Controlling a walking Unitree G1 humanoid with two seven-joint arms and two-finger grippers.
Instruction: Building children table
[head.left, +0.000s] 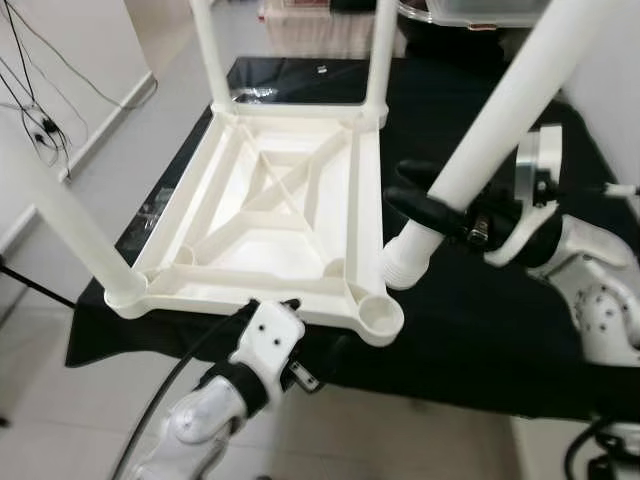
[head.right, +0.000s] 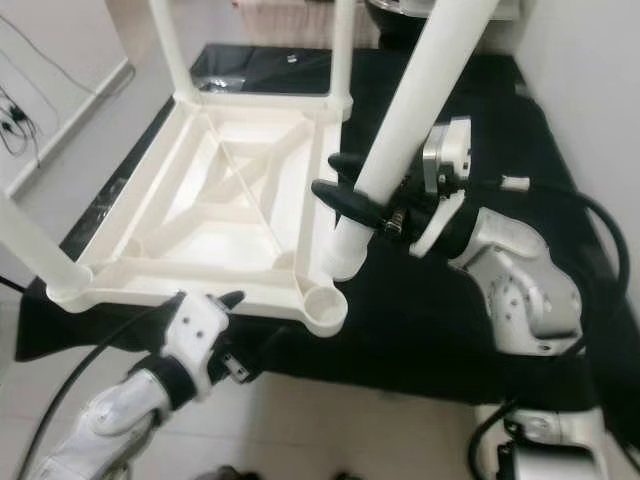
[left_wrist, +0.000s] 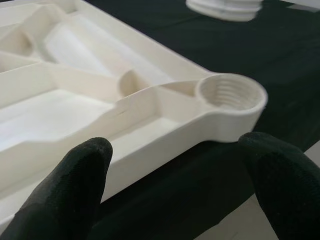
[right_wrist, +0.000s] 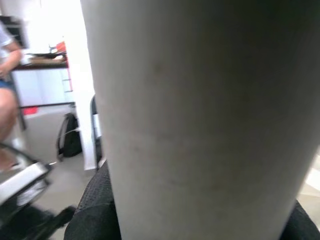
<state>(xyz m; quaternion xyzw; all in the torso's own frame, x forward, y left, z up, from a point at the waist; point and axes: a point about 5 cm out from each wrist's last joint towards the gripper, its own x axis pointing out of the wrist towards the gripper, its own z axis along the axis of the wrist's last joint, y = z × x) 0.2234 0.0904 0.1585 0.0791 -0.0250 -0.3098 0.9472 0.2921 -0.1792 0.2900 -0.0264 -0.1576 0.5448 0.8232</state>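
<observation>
A: The right pincer (head.left: 432, 208) is clamped on the last white leg (head.left: 500, 115), low down near its threaded end (head.left: 408, 262), which hangs tilted just beside the empty corner socket (head.left: 379, 313).

B: So the step, I'd judge, is seating that leg?

A: Yes. It wants standing upright first, then centring over the socket before any twist, or the threads may cross.

B: And the left pincer (left_wrist: 175, 185)?

A: Its fingers (left_wrist: 80, 170) are spread, holding nothing, at the near edge of the upturned tabletop (head.left: 270, 200), close to that same socket (left_wrist: 231, 95). Steadying the rim there would likely stop the piece sliding on the black-covered table (head.left: 480, 330).

B: The other legs?

A: Three stand in their corners: two at the far side (head.left: 210, 50), one near left (head.left: 70, 225).
</observation>
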